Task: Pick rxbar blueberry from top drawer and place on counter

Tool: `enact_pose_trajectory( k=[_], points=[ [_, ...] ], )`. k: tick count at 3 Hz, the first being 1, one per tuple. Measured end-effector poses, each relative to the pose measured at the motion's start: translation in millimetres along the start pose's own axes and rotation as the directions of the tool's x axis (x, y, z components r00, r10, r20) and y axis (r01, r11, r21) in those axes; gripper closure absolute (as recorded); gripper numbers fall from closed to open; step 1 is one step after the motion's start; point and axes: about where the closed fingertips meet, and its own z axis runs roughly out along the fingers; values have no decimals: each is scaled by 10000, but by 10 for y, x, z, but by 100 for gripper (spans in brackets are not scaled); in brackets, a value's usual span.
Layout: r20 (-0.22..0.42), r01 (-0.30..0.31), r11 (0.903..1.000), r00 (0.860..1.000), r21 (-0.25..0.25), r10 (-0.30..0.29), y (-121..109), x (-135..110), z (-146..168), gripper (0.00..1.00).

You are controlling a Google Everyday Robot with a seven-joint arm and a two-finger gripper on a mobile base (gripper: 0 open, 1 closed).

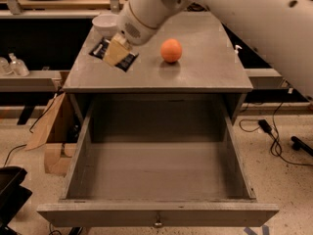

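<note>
Grey, worn wood forms the top drawer [155, 213], which stands pulled well out toward the camera, with a small metal pull [157, 223] at the middle of its front board. Behind and above it lies the square grey surface [208, 65]. The claw [116, 52] hangs over the left part of that surface, clenched across the middle of the rxbar blueberry [128, 62], whose dark wrapper sticks out on both sides of the tan fingers [113, 54]. Whether the bar touches the surface cannot be told. An orange [171, 50] sits on the surface just to the right of the claw, apart from it. A white bowl [104, 23] stands near the back left corner, partly behind the pale arm [234, 11].
</note>
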Motion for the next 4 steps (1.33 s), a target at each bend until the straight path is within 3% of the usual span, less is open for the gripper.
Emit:
enact_pose_trajectory(
  k=[1,2,3,4],
  points=[
    [568,34,10000,9984,-25,-32,-314,-578,390,100],
    [844,37,9999,9964,144,-49,-567,-966,847,100],
    [627,-387,9985,9974,397,362,-870,-864,1251,100],
    [232,-1212,9914,9925,488,1202,-1183,-397,1515,100]
  ],
)
